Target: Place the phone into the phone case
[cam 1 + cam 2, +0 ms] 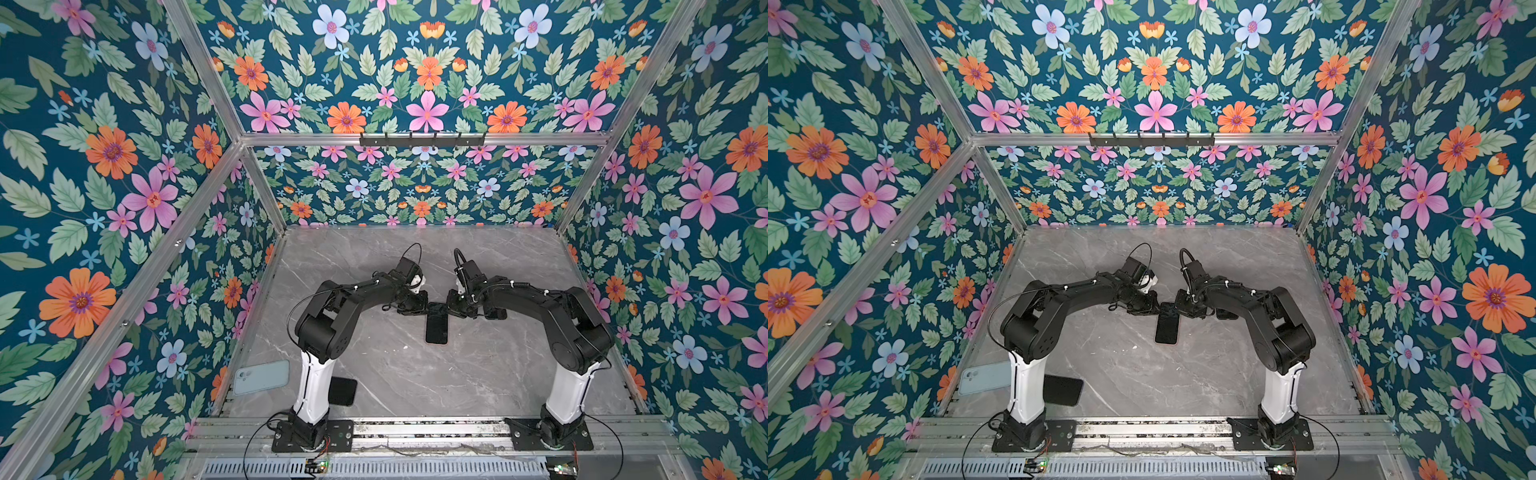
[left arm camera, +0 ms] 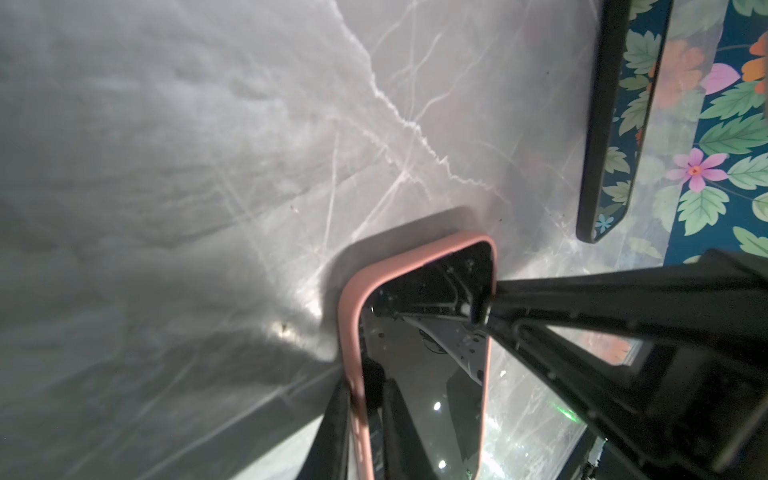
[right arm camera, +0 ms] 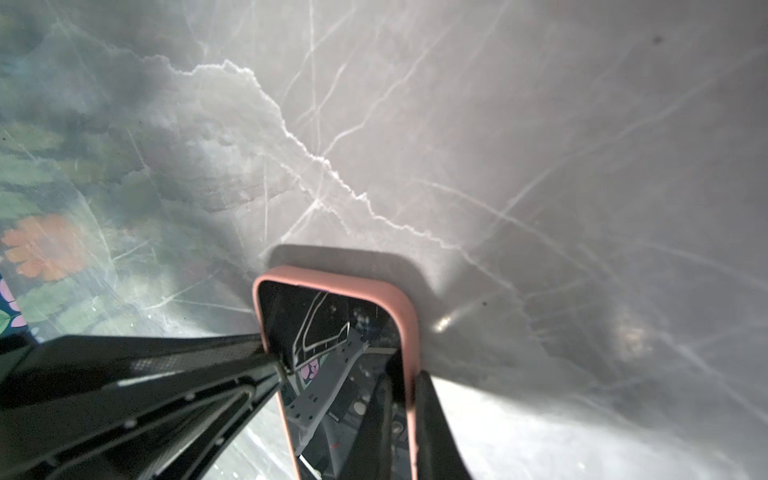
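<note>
At the near left edge of your grey marble-patterned tabletop [image 1: 415, 386] lay a pale blue flat slab with camera holes [image 1: 261, 377]; right of it lay a black glossy flat slab [image 1: 343, 390]; neither looked to me like part of this step.

At mid-table, your left gripper [image 2: 482, 316] had its fingers drawn together at the tips, which rested on the left long edge of the phone near its far end; whether a sliver of rim sat between them I could not tell. The black glass-fronted phone [image 1: 436, 328] lay screen up between the two grippers, inside the pink rubbery phone case [image 3: 332, 276]; the pink rim wrapped both far corners in the wrist views, so I judged the far end seated; the near end was outside those views. Your right gripper [image 3: 282, 365] was pressed together too, tips on the right long edge.

Expect the phone to be stiff, fairly light, slick on its glass and easy to crack; the case should flex and cling; take hold on the rubbery long sides, or press at the corners, never on bare glass.
</note>
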Robot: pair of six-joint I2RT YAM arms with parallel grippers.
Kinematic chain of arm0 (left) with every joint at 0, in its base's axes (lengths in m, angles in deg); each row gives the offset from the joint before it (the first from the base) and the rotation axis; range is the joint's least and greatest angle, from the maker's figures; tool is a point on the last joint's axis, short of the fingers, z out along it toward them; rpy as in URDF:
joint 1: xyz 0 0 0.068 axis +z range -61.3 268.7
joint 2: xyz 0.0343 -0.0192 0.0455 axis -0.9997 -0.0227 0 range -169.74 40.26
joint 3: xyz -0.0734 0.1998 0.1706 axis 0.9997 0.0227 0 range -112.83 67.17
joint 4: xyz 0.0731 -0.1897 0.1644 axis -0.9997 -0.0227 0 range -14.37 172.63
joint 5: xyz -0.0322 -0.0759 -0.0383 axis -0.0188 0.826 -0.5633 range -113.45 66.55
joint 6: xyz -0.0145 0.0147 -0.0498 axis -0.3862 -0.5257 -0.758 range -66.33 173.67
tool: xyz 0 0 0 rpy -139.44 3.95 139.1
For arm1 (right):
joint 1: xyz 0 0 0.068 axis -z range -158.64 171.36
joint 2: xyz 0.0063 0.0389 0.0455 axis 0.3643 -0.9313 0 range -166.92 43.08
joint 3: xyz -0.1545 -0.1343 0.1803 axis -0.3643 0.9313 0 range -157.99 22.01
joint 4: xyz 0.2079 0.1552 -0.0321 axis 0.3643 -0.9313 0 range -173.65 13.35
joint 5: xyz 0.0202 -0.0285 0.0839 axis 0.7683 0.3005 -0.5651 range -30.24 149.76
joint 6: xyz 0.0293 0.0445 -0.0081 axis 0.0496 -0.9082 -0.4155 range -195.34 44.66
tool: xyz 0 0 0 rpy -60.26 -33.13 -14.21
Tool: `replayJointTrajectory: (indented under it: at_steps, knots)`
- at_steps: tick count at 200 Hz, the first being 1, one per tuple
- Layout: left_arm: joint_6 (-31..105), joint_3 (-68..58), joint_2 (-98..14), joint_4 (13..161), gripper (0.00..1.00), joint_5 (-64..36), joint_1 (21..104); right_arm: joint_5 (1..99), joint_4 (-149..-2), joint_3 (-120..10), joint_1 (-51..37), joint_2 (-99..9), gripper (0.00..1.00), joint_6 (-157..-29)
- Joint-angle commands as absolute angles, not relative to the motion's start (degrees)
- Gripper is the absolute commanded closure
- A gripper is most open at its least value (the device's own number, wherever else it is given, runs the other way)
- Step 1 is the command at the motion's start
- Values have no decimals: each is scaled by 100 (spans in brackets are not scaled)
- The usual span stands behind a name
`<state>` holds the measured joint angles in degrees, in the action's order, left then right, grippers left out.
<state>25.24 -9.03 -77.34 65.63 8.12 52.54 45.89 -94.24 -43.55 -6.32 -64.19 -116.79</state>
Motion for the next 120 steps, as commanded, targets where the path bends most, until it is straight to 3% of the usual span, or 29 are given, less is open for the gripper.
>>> replayJointTrajectory:
  at_steps: [1,60,85,120]
  knots:
    - [2513,-875,-7699,6562,84,1061,5180,4280,-9143,-4305,-676,-6446,94,-11744]
    - [2449,-842,-7597,6619,83,1026,5152,4324,-9187,-4238,-676,-6342,94,-11742]
    - [2437,-776,-7449,6608,80,917,5152,4590,-9448,-4225,-676,-6134,78,-11684]
    - [2510,-495,-6928,6470,61,507,5257,5008,-9841,-4211,-756,-5845,61,-11742]
